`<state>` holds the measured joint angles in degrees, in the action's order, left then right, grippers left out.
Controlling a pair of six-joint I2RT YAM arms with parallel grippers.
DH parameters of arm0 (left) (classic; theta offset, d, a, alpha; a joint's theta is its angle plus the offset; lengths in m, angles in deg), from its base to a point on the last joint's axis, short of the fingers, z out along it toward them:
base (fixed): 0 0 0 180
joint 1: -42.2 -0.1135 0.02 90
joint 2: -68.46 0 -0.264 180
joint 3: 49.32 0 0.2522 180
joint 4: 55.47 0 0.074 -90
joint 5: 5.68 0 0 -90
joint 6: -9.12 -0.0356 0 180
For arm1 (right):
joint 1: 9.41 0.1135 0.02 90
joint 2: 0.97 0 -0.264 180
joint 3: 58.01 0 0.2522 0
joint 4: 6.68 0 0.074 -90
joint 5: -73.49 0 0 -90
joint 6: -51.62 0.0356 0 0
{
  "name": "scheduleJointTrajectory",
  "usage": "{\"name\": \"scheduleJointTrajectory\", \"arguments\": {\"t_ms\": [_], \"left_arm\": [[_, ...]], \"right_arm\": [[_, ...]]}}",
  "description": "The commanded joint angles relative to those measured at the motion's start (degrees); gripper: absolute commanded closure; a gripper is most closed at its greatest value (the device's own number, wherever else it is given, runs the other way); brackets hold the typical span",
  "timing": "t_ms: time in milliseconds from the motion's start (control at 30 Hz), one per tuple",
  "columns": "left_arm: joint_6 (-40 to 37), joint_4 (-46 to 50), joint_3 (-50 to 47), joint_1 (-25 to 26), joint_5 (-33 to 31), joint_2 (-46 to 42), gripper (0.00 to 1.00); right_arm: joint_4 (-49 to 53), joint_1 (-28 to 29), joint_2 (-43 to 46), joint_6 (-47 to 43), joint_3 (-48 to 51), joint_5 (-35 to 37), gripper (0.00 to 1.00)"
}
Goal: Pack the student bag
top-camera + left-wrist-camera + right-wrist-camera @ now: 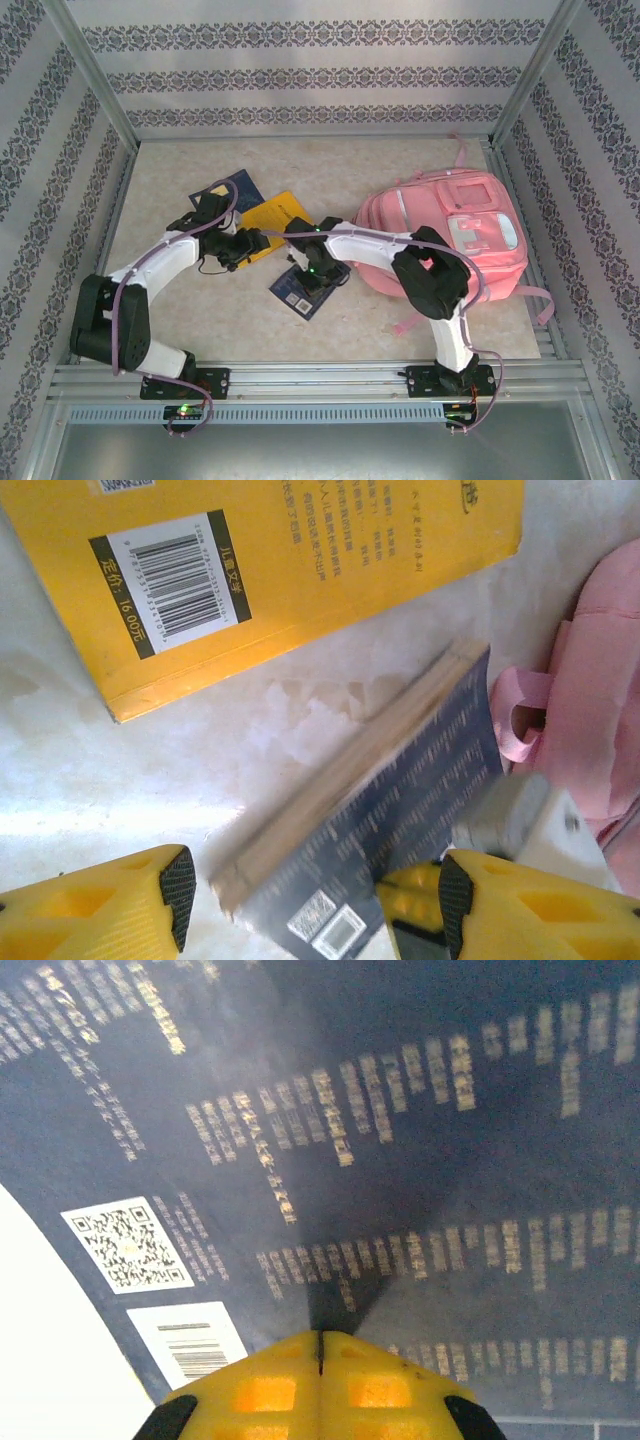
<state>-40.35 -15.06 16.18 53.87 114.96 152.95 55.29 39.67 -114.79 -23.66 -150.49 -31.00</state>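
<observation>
The student bag (450, 235), a large pink backpack, lies flat at the right of the table, and its pink strap and fabric (600, 680) show at the right edge of the left wrist view. A dark blue book (305, 288) with gold print lies just left of the bag. My right gripper (310, 265) is shut, its joined yellow fingertips (320, 1345) resting against the book's cover (400, 1110). My left gripper (262, 243) is open beside it. The blurred book (400, 800) shows its page edge between and ahead of the left gripper (315, 890).
A yellow book (278, 215) with a barcode (170, 580) lies on the table left of the dark one. Another blue book (235, 190) lies further back left. Patterned walls and metal posts enclose the table on three sides.
</observation>
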Motion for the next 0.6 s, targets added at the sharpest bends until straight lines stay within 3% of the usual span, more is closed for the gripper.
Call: {"name": "scheduleJointTrajectory", "arguments": {"t_ms": [0, 167, 300, 567], "left_arm": [[-1.83, -1.75, 2.51, 2.04, 2.56, 3.49, 0.35], [-2.09, -3.59, 5.36, 8.34, 3.15, 9.46, 0.37], [-2.82, -4.59, 7.83, 11.89, 2.2, 13.71, 0.37], [-6.64, -3.24, 12.85, 12.65, 0.1, 19.68, 0.36]], "right_arm": [[1.21, -1.13, 5.05, -1.16, 5.35, -2.33, 0.92], [-6.88, -7.72, 11.78, 10.57, 12.35, -6.73, 0.67], [-11.98, -10.78, 14.6, 17.86, 16.56, -5.57, 0.63], [-10.39, -12.15, 12.77, 19.03, 17.59, 1.33, 0.6]]}}
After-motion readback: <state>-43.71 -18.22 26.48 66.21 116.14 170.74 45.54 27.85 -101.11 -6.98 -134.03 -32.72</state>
